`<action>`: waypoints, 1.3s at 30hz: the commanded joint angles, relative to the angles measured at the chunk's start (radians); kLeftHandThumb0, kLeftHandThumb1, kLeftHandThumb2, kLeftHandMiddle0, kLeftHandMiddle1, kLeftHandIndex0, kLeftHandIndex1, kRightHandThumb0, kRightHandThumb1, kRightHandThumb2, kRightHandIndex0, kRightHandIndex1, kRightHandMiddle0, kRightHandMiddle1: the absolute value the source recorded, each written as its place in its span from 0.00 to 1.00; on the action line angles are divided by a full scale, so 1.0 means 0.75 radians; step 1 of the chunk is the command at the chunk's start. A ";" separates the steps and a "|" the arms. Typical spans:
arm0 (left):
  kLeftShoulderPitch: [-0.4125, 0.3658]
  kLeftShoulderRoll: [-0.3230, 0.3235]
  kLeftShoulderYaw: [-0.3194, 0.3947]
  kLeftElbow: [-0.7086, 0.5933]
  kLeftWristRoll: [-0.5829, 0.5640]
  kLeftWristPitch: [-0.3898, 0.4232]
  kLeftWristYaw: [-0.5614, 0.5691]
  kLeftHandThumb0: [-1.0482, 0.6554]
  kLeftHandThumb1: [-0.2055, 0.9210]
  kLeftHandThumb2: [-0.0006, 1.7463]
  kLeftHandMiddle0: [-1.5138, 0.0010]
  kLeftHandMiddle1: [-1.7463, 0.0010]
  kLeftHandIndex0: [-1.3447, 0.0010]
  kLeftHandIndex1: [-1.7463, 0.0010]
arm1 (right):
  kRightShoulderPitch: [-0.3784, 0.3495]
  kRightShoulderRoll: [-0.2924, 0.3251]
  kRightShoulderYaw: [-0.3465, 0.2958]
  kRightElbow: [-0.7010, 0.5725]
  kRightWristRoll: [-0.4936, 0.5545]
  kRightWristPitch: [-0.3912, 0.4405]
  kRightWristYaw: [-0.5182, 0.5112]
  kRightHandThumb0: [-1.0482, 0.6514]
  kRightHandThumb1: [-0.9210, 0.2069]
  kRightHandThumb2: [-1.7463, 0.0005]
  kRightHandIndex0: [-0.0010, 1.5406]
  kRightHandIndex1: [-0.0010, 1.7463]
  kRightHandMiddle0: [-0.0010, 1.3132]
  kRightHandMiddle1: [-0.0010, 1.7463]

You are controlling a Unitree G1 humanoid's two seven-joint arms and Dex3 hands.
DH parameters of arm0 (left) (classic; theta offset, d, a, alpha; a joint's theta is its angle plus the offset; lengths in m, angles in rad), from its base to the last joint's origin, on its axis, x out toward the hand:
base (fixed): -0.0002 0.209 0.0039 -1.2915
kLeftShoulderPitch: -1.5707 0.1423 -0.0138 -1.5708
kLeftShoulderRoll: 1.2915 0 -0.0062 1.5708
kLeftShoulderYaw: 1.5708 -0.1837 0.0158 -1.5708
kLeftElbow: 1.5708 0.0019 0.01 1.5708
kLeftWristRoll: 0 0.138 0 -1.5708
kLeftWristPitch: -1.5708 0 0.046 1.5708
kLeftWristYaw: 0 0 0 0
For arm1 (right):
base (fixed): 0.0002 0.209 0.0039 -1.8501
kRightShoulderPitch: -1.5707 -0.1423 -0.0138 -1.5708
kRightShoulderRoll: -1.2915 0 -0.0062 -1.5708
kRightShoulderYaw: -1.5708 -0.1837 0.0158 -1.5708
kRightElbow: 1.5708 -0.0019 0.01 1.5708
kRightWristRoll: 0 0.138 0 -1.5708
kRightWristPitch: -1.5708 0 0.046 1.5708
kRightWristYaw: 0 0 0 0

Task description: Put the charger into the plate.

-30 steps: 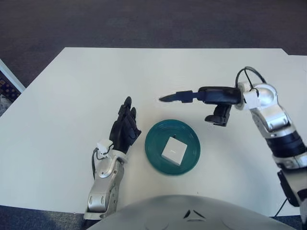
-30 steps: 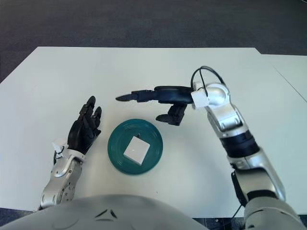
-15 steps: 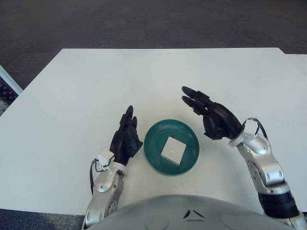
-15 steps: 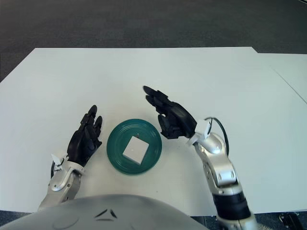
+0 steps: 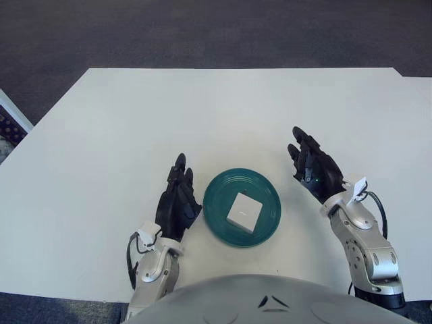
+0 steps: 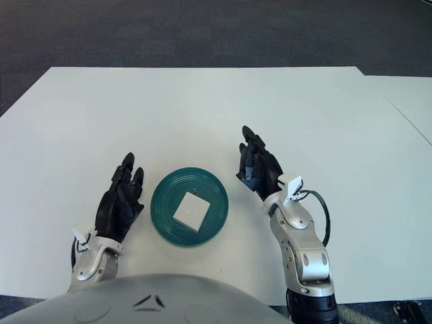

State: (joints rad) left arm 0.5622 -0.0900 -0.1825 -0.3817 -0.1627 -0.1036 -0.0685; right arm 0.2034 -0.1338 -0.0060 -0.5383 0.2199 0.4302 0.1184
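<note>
You've got a matt white table (image 5: 135, 121), smooth. The teal plate (image 5: 266, 192) is glossy, ridged in rings. The charger (image 5: 244, 210) looks like smooth white plastic. Both hands are matt black: left hand (image 5: 177, 202), right hand (image 5: 316, 173). Forearms are silvery metal.

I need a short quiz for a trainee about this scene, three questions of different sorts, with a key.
1. True or false: the white charger lies inside the green plate.
2. Which hand holds the charger? A) the left hand B) the right hand C) neither hand
3. Fill the gap: the plate stands on the white table, ______ the two hands.

Key:
1. True. The charger sits near the middle of the plate.
2. C. Both hands show with fingers extended, one on each side of the plate, and hold nothing.
3. between.
</note>
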 commanded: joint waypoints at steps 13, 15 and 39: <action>-0.003 -0.013 -0.007 -0.004 0.005 -0.038 0.027 0.00 1.00 0.57 1.00 1.00 1.00 1.00 | 0.082 0.132 -0.017 0.123 -0.016 -0.138 -0.083 0.00 0.00 0.45 0.00 0.00 0.00 0.00; -0.003 -0.023 -0.009 -0.011 -0.004 -0.018 0.040 0.00 1.00 0.57 1.00 1.00 1.00 1.00 | 0.087 0.140 -0.024 0.129 -0.007 -0.138 -0.083 0.00 0.00 0.44 0.00 0.00 0.01 0.00; -0.036 -0.016 0.030 0.136 0.054 -0.103 0.061 0.00 1.00 0.55 1.00 1.00 1.00 1.00 | 0.054 0.122 -0.129 0.589 0.003 -0.494 0.077 0.00 0.00 0.42 0.00 0.00 0.03 0.02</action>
State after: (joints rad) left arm 0.5457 -0.1077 -0.1758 -0.3165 -0.1461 -0.1578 -0.0373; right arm 0.2407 -0.0440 -0.0864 -0.1633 0.2233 0.0646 0.1836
